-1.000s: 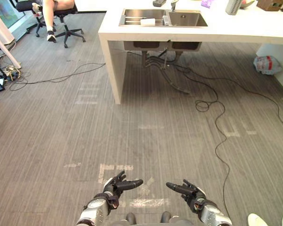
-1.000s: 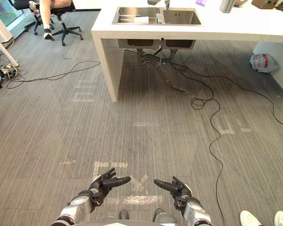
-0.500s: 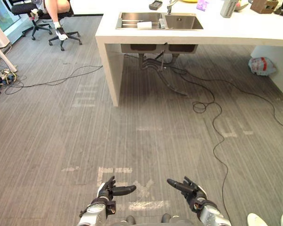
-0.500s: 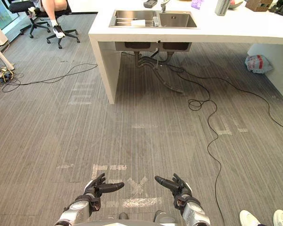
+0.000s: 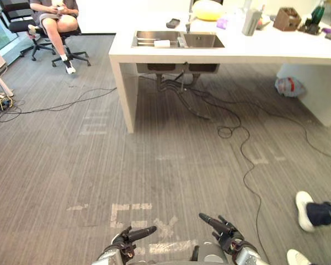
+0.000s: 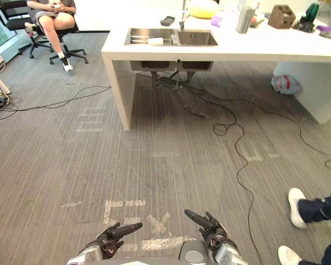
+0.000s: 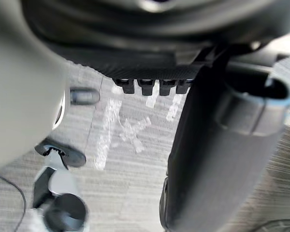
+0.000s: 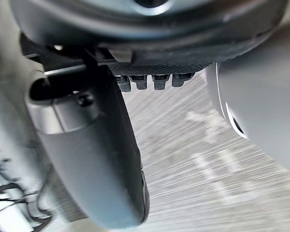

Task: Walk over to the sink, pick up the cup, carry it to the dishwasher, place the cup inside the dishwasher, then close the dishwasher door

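Note:
A double steel sink [image 5: 178, 40] is set into the white counter [image 5: 265, 48] far ahead across the floor. A small white thing [image 5: 161, 43] lies in its left basin; I cannot tell whether it is the cup. My left hand [image 5: 131, 236] and right hand [image 5: 223, 229] hang low in front of me over the grey floor. Both are open and empty, with straight fingers pointing toward each other. In the left wrist view the thumb [image 7: 217, 145] stands beside the fingertips [image 7: 150, 86], with floor past them. The right wrist view shows its thumb [image 8: 92, 154] the same way.
Black cables [image 5: 240, 132] trail over the floor from under the sink. A plastic bag [image 5: 289, 86] lies under the counter. A person sits on an office chair [image 5: 52, 14] at far left. Another person's legs and white shoes [image 5: 304, 210] stand at right. Tape marks [image 5: 131, 207] lie just ahead.
The camera has shifted, so more of the counter top shows and my hands sit lower in view. A person's leg and shoes have come further in at the right. Both hands stay open.

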Robot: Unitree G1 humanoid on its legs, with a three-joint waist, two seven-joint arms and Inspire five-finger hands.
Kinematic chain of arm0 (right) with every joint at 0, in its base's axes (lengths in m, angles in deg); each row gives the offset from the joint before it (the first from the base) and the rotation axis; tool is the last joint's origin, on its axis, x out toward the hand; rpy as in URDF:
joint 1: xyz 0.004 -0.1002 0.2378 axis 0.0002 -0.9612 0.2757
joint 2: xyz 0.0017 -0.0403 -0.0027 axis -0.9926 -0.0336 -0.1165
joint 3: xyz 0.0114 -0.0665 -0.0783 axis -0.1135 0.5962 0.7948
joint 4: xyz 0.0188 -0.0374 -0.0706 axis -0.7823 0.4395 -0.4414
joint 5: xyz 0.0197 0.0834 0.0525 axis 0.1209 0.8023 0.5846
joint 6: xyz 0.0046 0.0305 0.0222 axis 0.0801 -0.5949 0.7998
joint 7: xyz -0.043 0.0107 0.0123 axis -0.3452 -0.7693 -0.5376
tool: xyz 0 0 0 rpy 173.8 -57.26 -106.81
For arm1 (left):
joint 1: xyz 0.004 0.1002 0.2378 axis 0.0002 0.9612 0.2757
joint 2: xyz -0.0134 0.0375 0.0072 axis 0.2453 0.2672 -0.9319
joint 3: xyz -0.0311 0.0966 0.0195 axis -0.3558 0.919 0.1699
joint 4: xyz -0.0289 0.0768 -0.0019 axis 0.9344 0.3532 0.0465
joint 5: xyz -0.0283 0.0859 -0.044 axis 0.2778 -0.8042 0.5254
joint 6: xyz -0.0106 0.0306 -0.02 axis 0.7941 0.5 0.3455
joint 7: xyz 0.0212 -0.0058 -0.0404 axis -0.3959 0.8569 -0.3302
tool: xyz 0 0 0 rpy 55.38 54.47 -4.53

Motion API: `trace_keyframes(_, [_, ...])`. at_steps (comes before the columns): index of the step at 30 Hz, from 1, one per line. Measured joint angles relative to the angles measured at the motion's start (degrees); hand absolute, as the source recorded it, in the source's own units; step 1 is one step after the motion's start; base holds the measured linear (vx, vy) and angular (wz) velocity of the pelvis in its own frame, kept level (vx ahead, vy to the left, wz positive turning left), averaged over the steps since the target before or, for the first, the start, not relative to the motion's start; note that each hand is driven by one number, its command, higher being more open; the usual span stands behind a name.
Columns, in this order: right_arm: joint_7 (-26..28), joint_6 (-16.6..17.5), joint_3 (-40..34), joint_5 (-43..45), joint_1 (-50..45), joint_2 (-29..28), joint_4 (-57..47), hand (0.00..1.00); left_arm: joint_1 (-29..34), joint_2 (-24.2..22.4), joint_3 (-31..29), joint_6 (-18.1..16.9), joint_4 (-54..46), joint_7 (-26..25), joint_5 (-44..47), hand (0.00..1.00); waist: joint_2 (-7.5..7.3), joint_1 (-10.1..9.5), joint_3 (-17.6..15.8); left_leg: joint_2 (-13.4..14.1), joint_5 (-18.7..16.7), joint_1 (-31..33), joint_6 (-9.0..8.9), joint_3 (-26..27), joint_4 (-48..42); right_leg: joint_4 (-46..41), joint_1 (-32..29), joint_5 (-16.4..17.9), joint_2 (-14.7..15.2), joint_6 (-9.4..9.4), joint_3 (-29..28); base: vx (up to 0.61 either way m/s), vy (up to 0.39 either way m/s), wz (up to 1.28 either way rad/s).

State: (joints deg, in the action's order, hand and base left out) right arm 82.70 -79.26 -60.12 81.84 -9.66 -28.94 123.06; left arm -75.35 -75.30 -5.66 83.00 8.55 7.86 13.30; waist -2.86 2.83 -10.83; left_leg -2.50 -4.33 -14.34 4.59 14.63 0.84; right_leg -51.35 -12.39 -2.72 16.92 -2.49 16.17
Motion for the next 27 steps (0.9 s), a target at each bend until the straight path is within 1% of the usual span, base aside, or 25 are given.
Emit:
trace_keyframes(1, [0.15, 0.47, -0.19, 0.19, 0.12, 0.02, -0.05, 1.0, -0.19, 0.09, -0.02, -0.23, 0.13, -0.04, 0.46, 1.0, -0.06, 0.26, -0.47, 0.0, -0.35, -0.39, 0.14, -0.7, -0.57, -2.68, -1.48, -2.61, 0.07, 0.23, -0.94, 0.12, 0.02, 0.68])
trace_keyframes(2, [0.16, 0.97, -0.09, 0.31, 0.37, -0.01, 0.01, 1.0, -0.32, 0.19, 0.02, -0.6, 0.34, -0.1, 0.83, 1.0, 0.36, 0.33, -0.8, 0.63, -1.01, -0.82, 0.68, -1.88, -2.04, -3.1, -2.4, 1.45, -0.39, -0.87, -1.8, 0.13, 0.029, 0.62])
trace_keyframes(3, [-0.28, 1.38, 0.61, 0.37, 0.32, -0.01, 0.05, 1.0, -0.38, 0.18, 0.09, -0.66, 0.31, -0.03, 0.62, 1.0, 0.38, 0.35, -0.86, 0.99, -1.5, -0.8, 0.62, -2.83, -2.86, 2.56, -2.51, 4.21, -1.1, -0.16, -1.04, 0.13, 0.032, 0.55])
trace_keyframes(4, [-0.7, 1.51, 1.13, 0.37, 0.36, -0.02, 0.03, 1.0, -0.47, 0.21, 0.11, -0.6, 0.25, 0.09, 0.38, 1.0, 0.36, 0.33, -0.95, 1.08, -1.69, -0.66, 0.57, -3.2, -3.11, 6.97, -2.41, 4.52, -1.67, 0.07, -0.61, 0.2, -0.003, 0.33])
trace_keyframes(5, [-1.57, 1.36, 1.63, 0.37, 0.8, -0.23, -0.08, 1.0, -0.79, 0.19, 0.11, -0.55, 0.11, 0.16, 0.03, 1.0, 0.58, 0.26, -1.51, 1.4, -2.38, -0.01, 0.27, -3.56, -4.28, 21.3, -1.84, 4.06, -3.82, -0.42, 0.02, 0.2, -0.033, 0.11])
trace_keyframes(6, [-2.35, 0.88, 1.61, 0.4, 1.08, -0.52, -0.19, 1.0, -1.0, 0.23, 0.17, -0.52, -0.1, 0.27, -0.02, 1.0, 0.69, 0.25, -2.13, 1.69, -3.04, 0.63, -0.43, -3.59, -5.54, 31.06, -1.27, 2.87, -5.3, -1.41, 0.08, 0.25, -0.065, 0.04])
trace_keyframes(7, [-2.79, 0.67, 1.61, 0.42, 1.22, -0.73, -0.23, 1.0, -1.12, 0.34, 0.18, -0.49, -0.44, 0.46, 0.0, 1.0, 0.61, 0.26, -2.75, 1.77, -3.64, 0.84, -0.67, -3.56, -6.47, 36.76, -0.75, 1.94, -5.96, -2.15, 0.15, 0.17, -0.06, 0.0])
trace_keyframes(8, [-3.2, 0.15, 1.58, 0.45, 1.19, -0.86, -0.22, 1.0, -1.51, 0.63, 0.18, -0.49, -0.75, 1.35, 0.17, 1.0, 0.15, 0.23, -3.88, 1.67, -5.31, 0.8, -1.19, -3.5, -8.43, 43.79, 0.05, 1.27, -6.12, -3.22, 0.79, 0.24, -0.137, 0.0])
trace_keyframes(10, [-3.37, -0.73, 1.18, 0.47, 0.47, -0.74, -0.15, 1.0, -1.63, 0.68, 0.16, -0.38, -1.04, 2.05, 0.39, 1.0, 0.51, 0.4, -5.13, 2.03, -9.28, 0.15, -2.01, -3.64, -12.04, 44.02, 0.33, 1.28, -5.51, -3.19, 2.09, 0.24, -0.192, -0.01])
trace_keyframes(11, [-3.23, -1.57, 1.0, 0.46, -0.07, -0.66, -0.02, 1.0, -1.61, 0.89, 0.14, -0.05, -1.07, 2.79, 0.39, 1.0, 0.5, 0.34, -5.22, 2.41, -12.29, -0.23, -2.68, -3.84, -14.2, 43.05, 0.73, 1.39, -5.5, -3.02, 1.62, 0.25, -0.198, 0.01])
trace_keyframes(12, [-3.03, -2.06, 0.94, 0.46, -0.34, -0.67, 0.31, 1.0, -1.61, 1.1, 0.16, 0.18, -1.07, 3.26, 0.37, 1.0, 0.79, 0.34, -5.24, 3.01, -14.35, -0.26, -3.58, -4.19, -15.93, 42.16, 1.28, 1.67, -5.8, -2.55, 0.53, 0.35, -0.273, 0.04])
trace_keyframes(13, [-2.61, -2.44, 0.23, 0.61, -0.12, -0.39, 0.75, 1.0, -1.86, 1.15, 0.25, 0.2, -1.1, 4.07, 0.14, 1.0, 1.48, 0.36, -5.31, 5.15, -16.91, -0.27, -5.05, -4.57, -18.06, 40.16, 1.1, -0.37, -7.68, -0.19, -0.36, 0.39, -0.284, 0.2])
trace_keyframes(15, [-2.28, -2.35, -1.87, 1.8, -0.76, -0.04, 0.69, 1.0, -1.48, 0.9, 1.52, 0.12, -0.59, 5.99, 0.1, 1.0, 4.28, 1.62, -4.11, 9.2, -19.15, -0.58, -6.8, -6.46, -18.66, 35.41, -0.15, -0.34, -10.99, 0.93, -0.16, 0.56, -0.34, 0.46])
trace_keyframes(16, [-2.18, -2.26, -3.01, 1.82, -1.33, 0.01, 0.69, 1.0, -1.29, 0.25, 2.34, -0.34, -0.14, 7.33, 0.17, 1.0, 5.08, 1.44, -3.2, 10.15, -18.19, 0.06, -7.47, -7.67, -21.91, 32.21, -0.9, 1.83, -11.93, 5.02, 0.51, 0.53, -0.299, 0.39])
trace_keyframes(17, [-2.16, -2.24, -3.05, 1.79, -1.54, 0.58, 0.73, 1.0, -1.39, -0.28, 2.27, -0.95, 0.04, 7.88, 0.31, 1.0, 5.09, 1.13, -3.2, 10.63, -17.19, 1.65, -7.67, -7.83, -26.01, 30.39, -1.07, 3.21, -11.86, 7.11, 0.71, 0.55, -0.323, 0.21])
trace_keyframes(18, [-1.82, -2.24, -2.86, 1.51, -1.37, 1.31, 0.58, 1.0, -1.26, -1.1, 2.22, -2.36, -0.02, 8.87, 0.8, 1.0, 5.75, 1.04, -2.68, 12.21, -13.72, 6.08, -9.19, -8.45, -36.24, 27.73, -0.79, 6.46, -12.05, 7.36, 1.19, 0.43, -0.268, 0.08])
trace_keyframes(19, [-1.29, -2.24, -2.58, 0.68, -1.82, 1.8, 0.48, 1.0, -1.04, -1.77, 2.18, -4.24, -0.1, 9.29, 0.94, 1.0, 6.58, 1.04, -2.31, 14.0, -6.85, 10.83, -12.96, -9.81, -46.99, 26.65, 1.03, 9.81, -12.92, 7.98, 1.44, 0.54, -0.287, 0.06])
trace_keyframes(20, [-1.05, -2.25, -2.1, -0.34, -2.04, 2.09, 0.49, 1.0, -0.78, -2.11, 2.14, -5.47, -0.33, 9.33, 0.94, 1.0, 7.25, 0.92, -2.14, 15.44, -2.5, 13.3, -13.31, -10.17, -52.43, 27.29, 2.6, 11.06, -13.93, 8.79, 1.5, 0.55, -0.206, -0.01])
trace_keyframes(21, [-0.73, -2.34, -0.91, -0.95, -2.04, 2.8, 0.52, 1.0, -0.51, -2.9, 1.87, -7.48, -0.94, 9.33, 0.94, 1.0, 8.63, 0.7, -2.11, 17.47, -2.05, 18.53, -12.45, -10.7, -63.69, 29.39, 6.5, 12.34, -16.1, 9.66, 1.69, 0.68, -0.196, -0.09])
trace_keyframes(22, [-0.67, -2.45, -0.52, -1.05, -1.99, 3.18, 0.56, 1.0, -0.39, -3.25, 1.65, -8.83, -2.5, 9.21, 0.86, 1.0, 8.96, 0.46, -2.59, 17.04, -3.76, 22.89, -10.85, -10.29, -70.31, 31.51, 10.83, 13.55, -17.12, 10.09, 1.57, 0.56, -0.126, -0.09])
trace_keyframes(23, [-0.65, -2.47, -0.53, -1.0, -2.04, 3.13, 0.58, 1.0, -0.31, -3.27, 1.67, -9.31, -3.42, 9.09, 0.82, 1.0, 8.67, 0.16, -2.77, 16.07, -4.36, 24.81, -10.21, -9.72, -70.87, 32.46, 12.76, 13.86, -17.12, 10.62, 1.47, 0.53, -0.111, -0.17])
trace_keyframes(24, [-0.51, -2.48, -0.37, -0.82, -1.91, 3.25, 0.53, 1.0, 0.0, -3.44, 1.69, -10.38, -5.49, 8.54, 0.76, 1.0, 7.97, -0.66, -2.95, 14.01, -5.41, 28.14, -10.0, -7.74, -67.6, 34.43, 15.61, 14.42, -17.02, 10.71, 0.75, 0.38, -0.088, -0.29])
trace_keyframes(25, [-0.45, -2.48, -0.14, -0.79, -1.52, 3.38, 0.47, 1.0, 0.32, -3.5, 1.69, -11.26, -6.83, 8.35, 0.74, 1.0, 7.65, -1.28, -2.93, 13.1, -5.85, 29.72, -9.81, -5.92, -63.44, 35.27, 16.53, 14.11, -16.91, 10.08, -0.06, 0.48, -0.092, -0.58])
trace_keyframes(26, [-0.39, -2.49, -0.01, -0.76, -0.28, 3.47, 0.4, 1.0, 0.59, -3.59, 1.54, -12.57, -9.07, 7.86, 0.71, 1.0, 7.2, -2.08, -3.27, 11.87, -6.0, 32.2, -9.58, -2.93, -53.84, 36.88, 17.88, 13.97, -16.84, 9.71, -1.64, 0.51, -0.061, -0.74])
trace_keyframes(27, [-0.47, -2.51, -0.01, -0.71, 1.09, 3.31, 0.34, 1.0, 0.65, -3.79, 0.96, -14.06, -10.74, 7.24, 0.62, 1.0, 6.35, -2.37, -3.83, 9.86, -5.47, 33.42, -9.48, -1.35, -41.03, 38.38, 19.26, 13.95, -16.51, 9.2, -3.29, 0.52, -0.04, -0.72])
